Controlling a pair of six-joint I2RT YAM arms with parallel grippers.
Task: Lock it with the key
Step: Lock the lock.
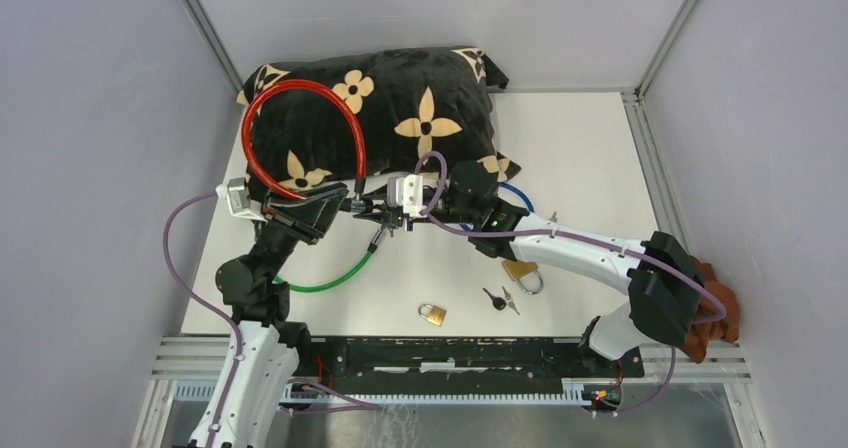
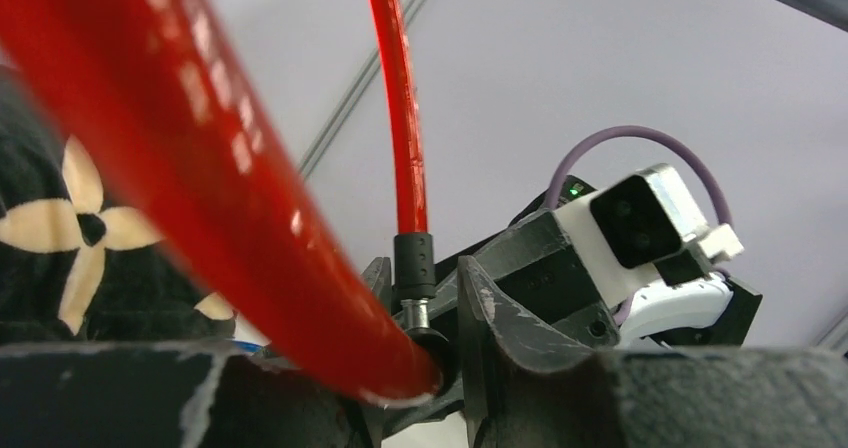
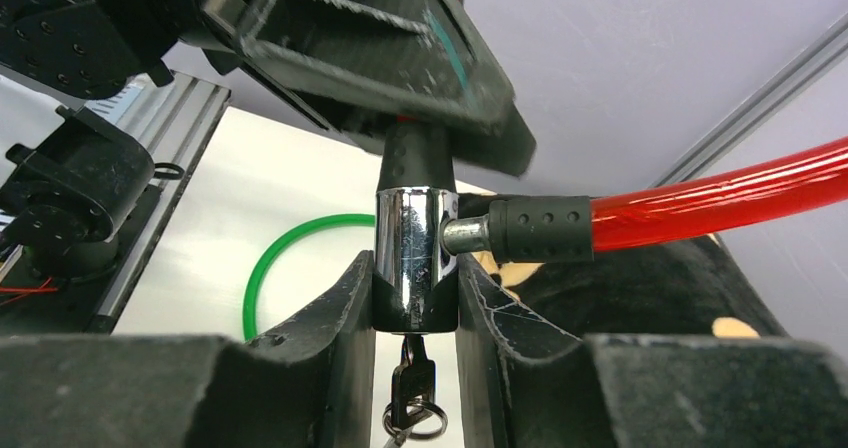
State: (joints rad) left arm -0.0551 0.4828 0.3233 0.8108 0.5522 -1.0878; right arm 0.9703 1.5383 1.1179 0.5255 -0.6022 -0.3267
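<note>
A red cable lock (image 1: 300, 88) loops over the black flowered pillow (image 1: 420, 78). My right gripper (image 3: 415, 288) is shut on its chrome lock cylinder (image 3: 415, 238), fingers on either side. A black key (image 3: 412, 383) with a ring hangs from the cylinder's lower end. The cable's metal pin (image 3: 465, 235) sits in the cylinder's side. My left gripper (image 2: 432, 298) is shut on the red cable (image 2: 200, 168) where its fixed end meets the cylinder. In the top view the left gripper (image 1: 345, 206) and right gripper (image 1: 378, 211) meet tip to tip.
A green cable lock (image 1: 330, 278) lies below the grippers. A blue cable (image 1: 515, 196) shows behind the right arm. A brass padlock (image 1: 432, 314), loose keys (image 1: 497, 299) and a second padlock (image 1: 522, 273) lie near the front. A brown cloth (image 1: 715, 308) lies at the right edge.
</note>
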